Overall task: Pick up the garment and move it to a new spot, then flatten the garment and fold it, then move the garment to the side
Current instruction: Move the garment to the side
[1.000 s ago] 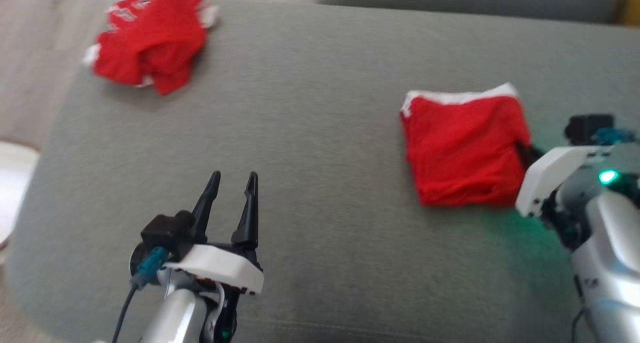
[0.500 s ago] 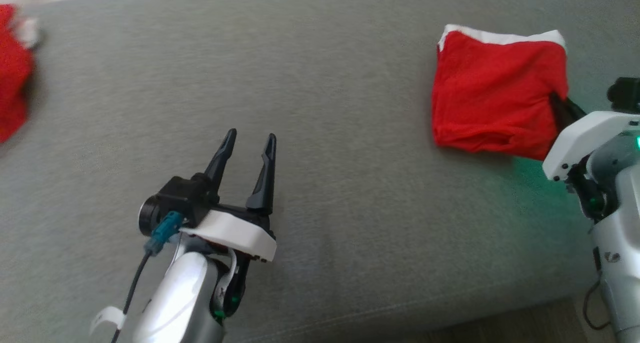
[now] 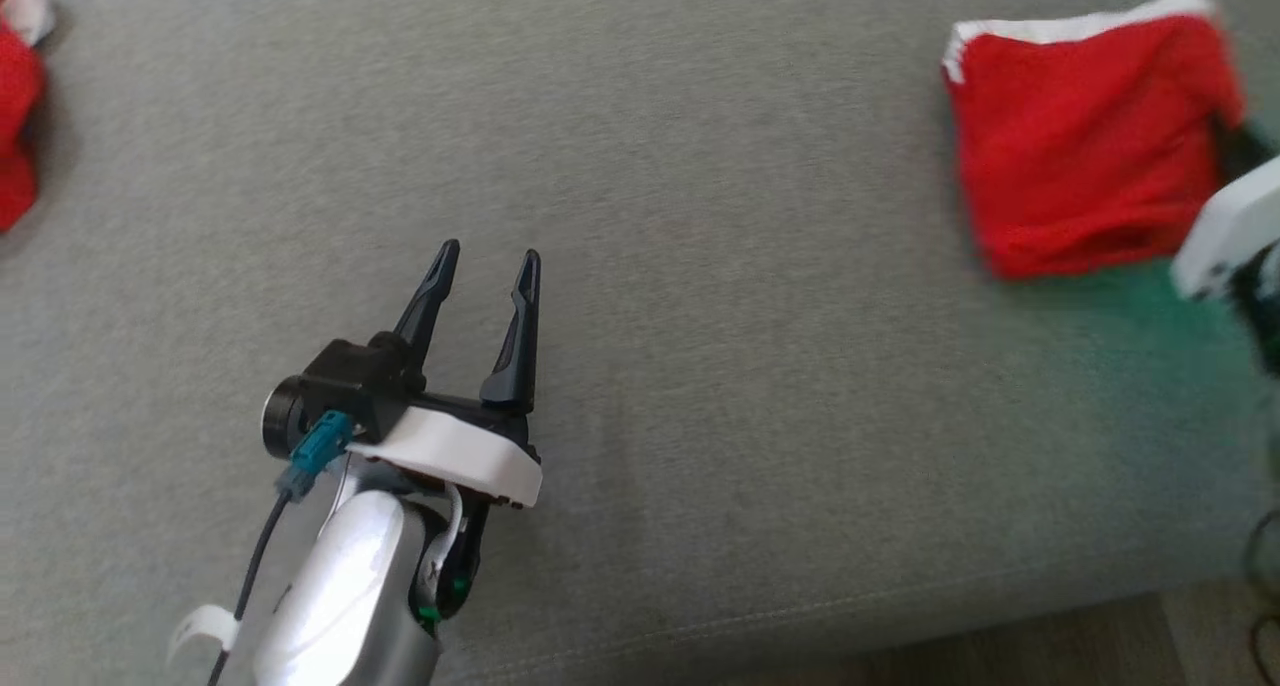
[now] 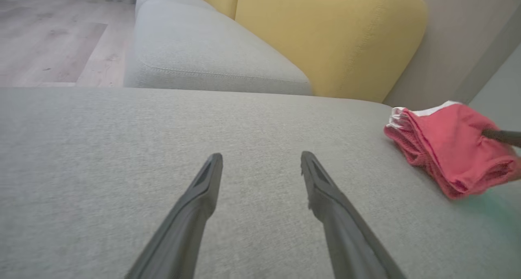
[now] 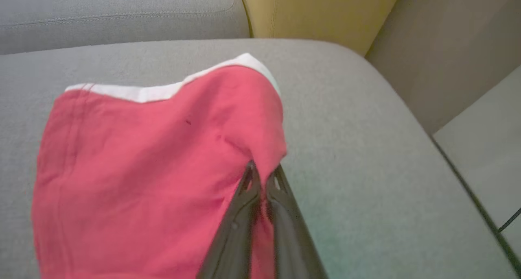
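The garment (image 3: 1085, 146) is red with a white band, folded into a thick square, and lies at the right end of the grey cushion (image 3: 700, 266). My right gripper (image 5: 264, 168) is shut on the garment's (image 5: 154, 169) right edge, with the cloth pinched between its fingertips. In the head view its white housing (image 3: 1225, 231) sits at the right border, fingers mostly hidden by cloth. My left gripper (image 3: 490, 253) hovers open over bare cushion at lower left, holding nothing. From the left wrist, that gripper (image 4: 261, 156) points across the cushion, with the garment (image 4: 443, 144) far to its right.
A second red garment (image 3: 15, 116), crumpled, lies at the cushion's far left edge. The cushion's front edge (image 3: 900, 616) runs along the bottom right, floor below it. A yellow backrest (image 4: 325, 35) and another grey seat (image 4: 195, 47) stand beyond the cushion.
The head camera has shifted, so the whole scene sits differently. Over the last half second my right gripper has drawn the folded garment rightward. My left gripper has stayed open but has moved as well.
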Controlling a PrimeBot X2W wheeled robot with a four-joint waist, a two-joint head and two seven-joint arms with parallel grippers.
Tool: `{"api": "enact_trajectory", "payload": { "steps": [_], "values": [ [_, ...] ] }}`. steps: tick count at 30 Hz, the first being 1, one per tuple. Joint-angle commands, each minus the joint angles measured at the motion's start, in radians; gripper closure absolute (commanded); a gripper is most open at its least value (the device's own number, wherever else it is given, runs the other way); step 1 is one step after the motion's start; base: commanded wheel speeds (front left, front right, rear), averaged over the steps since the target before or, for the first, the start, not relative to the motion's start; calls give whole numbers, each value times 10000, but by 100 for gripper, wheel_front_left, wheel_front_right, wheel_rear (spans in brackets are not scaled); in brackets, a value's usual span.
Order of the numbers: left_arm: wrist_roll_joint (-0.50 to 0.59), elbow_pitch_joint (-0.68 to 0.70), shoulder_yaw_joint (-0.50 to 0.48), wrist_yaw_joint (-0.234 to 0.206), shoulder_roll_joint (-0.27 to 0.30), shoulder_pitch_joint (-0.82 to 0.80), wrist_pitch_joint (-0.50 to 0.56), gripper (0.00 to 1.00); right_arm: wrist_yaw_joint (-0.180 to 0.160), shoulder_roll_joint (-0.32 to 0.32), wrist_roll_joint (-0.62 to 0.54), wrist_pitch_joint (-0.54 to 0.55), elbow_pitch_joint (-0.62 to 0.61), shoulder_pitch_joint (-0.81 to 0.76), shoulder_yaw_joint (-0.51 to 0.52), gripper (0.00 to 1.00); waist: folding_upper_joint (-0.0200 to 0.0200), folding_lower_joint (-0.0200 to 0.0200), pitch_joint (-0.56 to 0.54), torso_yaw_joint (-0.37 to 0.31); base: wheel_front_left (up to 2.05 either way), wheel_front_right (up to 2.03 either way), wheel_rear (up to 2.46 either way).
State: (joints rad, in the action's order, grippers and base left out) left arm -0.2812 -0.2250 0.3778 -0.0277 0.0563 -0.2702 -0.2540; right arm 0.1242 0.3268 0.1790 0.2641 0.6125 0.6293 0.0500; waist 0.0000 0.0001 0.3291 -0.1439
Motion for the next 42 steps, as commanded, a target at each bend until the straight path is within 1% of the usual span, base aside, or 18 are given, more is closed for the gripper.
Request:
{"api": "enact_trajectory", "payload": {
  "steps": [1, 6, 9, 10, 17, 22, 24, 25, 26, 30, 34, 36, 42],
  "values": [
    [149, 368, -294, -50, 103, -274, -78, 0, 65, 464, -262, 27, -200, 426, -10, 100, 0, -1, 102, 325, 0, 0, 0],
    [201, 466, -349, -107, 166, -284, -78, 0, 65, 1361, -873, 162, 328, 940, 374, 100, 0, -1, 255, 860, 0, 0, 0],
    [209, 519, -409, -150, 216, -259, -78, 0, 65, 1734, -1098, 184, 661, 1128, 801, 100, 0, -1, 343, 1073, 0, 0, 0],
    [209, 519, -409, -150, 216, -259, -78, 0, 65, 1734, -1098, 184, 661, 1128, 801, 100, 0, -1, 343, 1073, 0, 0, 0],
    [184, 646, -527, -168, 314, -171, -78, 0, 65, 2286, -1672, 95, 1059, 1220, 1864, 100, 0, -1, 424, 1239, 0, 0, 0],
    [205, 638, -492, -191, 312, -122, -78, 0, 65, 2262, -2270, -76, 1069, 1242, 2340, 100, 0, -1, 382, 1259, 0, 0, 0],
    [205, 627, -474, -189, 324, -100, -78, 0, 65, 2174, -2578, -225, 1039, 1249, 2427, 57, 0, -1, 363, 1259, 0, 0, 0],
    [203, 619, -466, -187, 334, -96, -78, 0, 65, 2139, -2772, -351, 1010, 1249, 2410, 15, 0, -1, 359, 1259, 0, 0, 0],
    [205, 610, -455, -188, 341, -93, -78, 0, 65, 2080, -2901, -525, 993, 1273, 2464, 0, 0, -1, 355, 1261, 0, 0, 0],
    [202, 575, -413, -203, 372, -83, -78, 0, 65, 1880, -3491, -1353, 1014, 1341, 2687, 0, 0, -1, 325, 1277, 0, 0, 0],
    [172, 539, -396, -225, 403, -50, -78, 0, 65, 1626, -3685, -2039, 1266, 1455, 2649, 0, 0, -1, 255, 1269, 0, 0, 0],
    [135, 506, -396, -240, 415, -19, -78, 0, 65, 1403, -3701, -2404, 1415, 1587, 2445, 0, 0, -1, 146, 1235, 0, 0, 0],
    [57, 451, -451, -275, 421, 33, -78, 0, 65, 891, -3492, -2873, 1303, 1788, 1785, 0, 0, -1, -301, 1180, 0, 0, 0]
  ]
}}
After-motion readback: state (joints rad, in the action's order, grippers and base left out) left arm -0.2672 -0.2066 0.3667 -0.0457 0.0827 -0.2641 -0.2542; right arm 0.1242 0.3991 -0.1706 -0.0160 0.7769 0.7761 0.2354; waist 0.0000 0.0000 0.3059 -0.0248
